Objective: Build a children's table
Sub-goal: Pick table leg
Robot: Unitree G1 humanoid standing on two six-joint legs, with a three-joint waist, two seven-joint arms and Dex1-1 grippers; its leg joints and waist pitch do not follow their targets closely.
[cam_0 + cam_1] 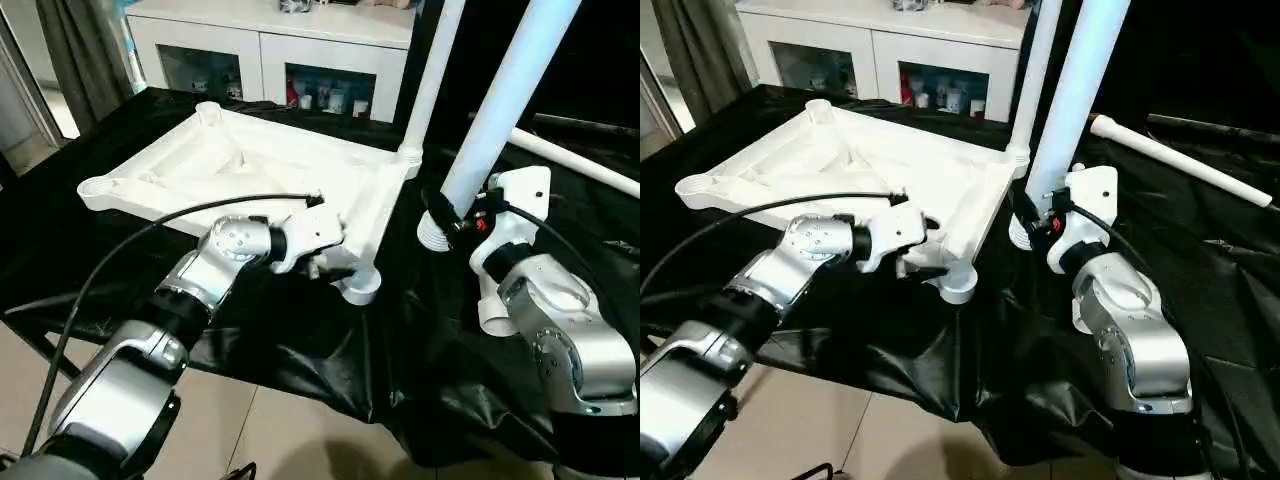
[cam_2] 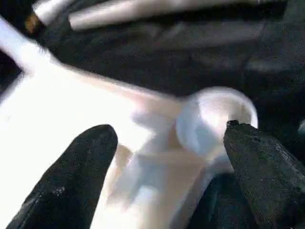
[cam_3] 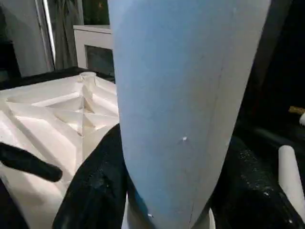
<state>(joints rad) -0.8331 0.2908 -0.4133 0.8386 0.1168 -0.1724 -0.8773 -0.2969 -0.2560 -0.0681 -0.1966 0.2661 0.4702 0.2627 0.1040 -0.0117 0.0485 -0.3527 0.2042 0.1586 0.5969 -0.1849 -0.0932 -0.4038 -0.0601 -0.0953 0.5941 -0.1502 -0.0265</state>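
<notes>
The white tabletop [image 1: 250, 165] lies upside down on the black-covered table, ribbed underside up. One white leg [image 1: 435, 70] stands in its far right corner socket. My right gripper [image 1: 452, 222] is shut on a second leg [image 1: 505, 100] near its flared lower end. It holds that leg upright and slightly tilted, just right of the tabletop. The black fingers [image 3: 95, 186] clasp the tube on both sides. My left gripper [image 2: 167, 129] is open and straddles the tabletop's rim beside the near right corner socket [image 1: 360, 287]. Its fingers [image 2: 90, 148] stand wide apart.
Another white leg [image 1: 1180, 160] lies on the black cloth [image 1: 330, 340] at the back right. A white glass-door cabinet [image 1: 270, 45] stands behind the table. The table's front edge drops to tiled floor [image 1: 260, 430] close to my arms.
</notes>
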